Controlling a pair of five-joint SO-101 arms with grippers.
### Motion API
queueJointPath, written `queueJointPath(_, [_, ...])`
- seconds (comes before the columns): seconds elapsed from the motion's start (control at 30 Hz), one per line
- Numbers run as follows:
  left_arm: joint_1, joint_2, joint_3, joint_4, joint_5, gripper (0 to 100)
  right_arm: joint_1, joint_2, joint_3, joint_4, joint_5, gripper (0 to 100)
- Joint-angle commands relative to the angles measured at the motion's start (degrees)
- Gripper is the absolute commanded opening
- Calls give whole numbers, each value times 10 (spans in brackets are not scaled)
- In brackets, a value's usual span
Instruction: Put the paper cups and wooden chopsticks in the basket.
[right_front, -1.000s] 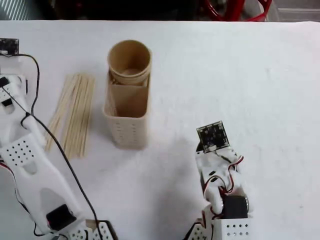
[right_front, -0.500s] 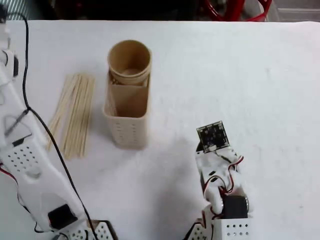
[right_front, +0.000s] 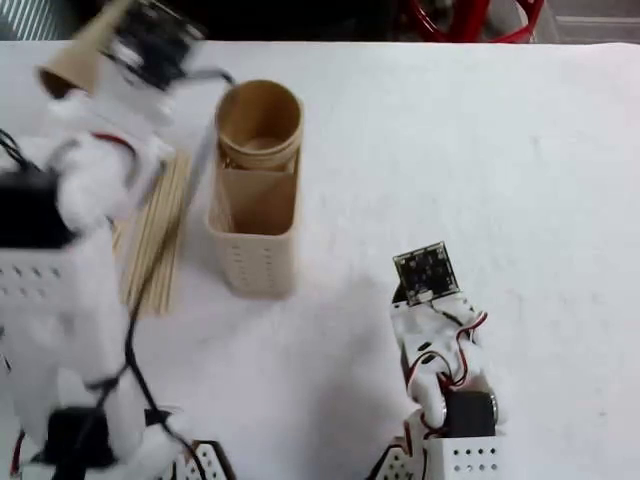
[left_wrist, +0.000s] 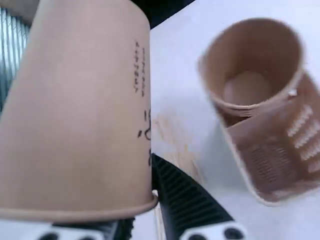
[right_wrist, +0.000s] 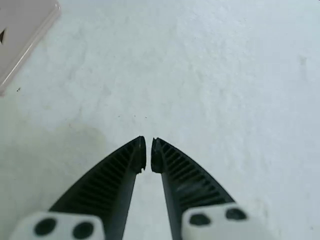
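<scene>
Nearest, the right tool (right_wrist: 148, 152) rests clenched and empty on the white tabletop (right_front: 500, 150). Farther off, pale wooden chopsticks (right_front: 150, 250) lie loose just beside the beige perforated plastic basket (right_front: 255, 255), whose far end holds stacked brown paper cups (right_front: 259, 120). Beyond, the left tool (right_front: 95, 50) grasps another brown paper cup (left_wrist: 80, 110), aloft and tilted. Cup delivery seems in hand; next it needs aligning over the stack, then releasing. Behind is a dark room with a red tubular frame (right_front: 470, 18).
</scene>
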Motion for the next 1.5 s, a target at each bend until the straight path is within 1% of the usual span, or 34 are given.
queueJointPath(0.0, [65, -80, 124, -64, 2, 23, 0, -5, -7, -12, 7, 38])
queueJointPath(0.13, [101, -80, 130, -94, 19, 23, -1, -5, -6, -12, 7, 36])
queueJointPath(0.27, [153, -80, 133, -95, 20, 24, -1, -5, -6, -12, 7, 36])
queueJointPath(0.33, [161, -80, 135, -91, 22, 24, -1, -5, -6, -12, 7, 36])
queueJointPath(0.77, [159, -80, 135, -33, 24, 28, 3, -5, -6, -12, 7, 37])
queueJointPath(0.9, [131, -80, 135, -29, 55, 28, 3, -5, -6, -12, 7, 38])
queueJointPath(1.03, [119, -80, 135, -30, 47, 29, 3, -5, -6, -12, 7, 38])
queueJointPath(1.13, [123, -80, 136, -27, 50, 76, 3, -5, -6, -12, 7, 38])
queueJointPath(1.23, [124, -80, 161, -39, 50, 116, 3, -5, -6, -12, 7, 38])
queueJointPath(1.37, [119, -85, 218, -91, 47, 110, 3, -5, -6, -12, 7, 38])
queueJointPath(1.47, [121, -85, 230, -120, 50, 111, 3, -5, -6, -12, 7, 38])
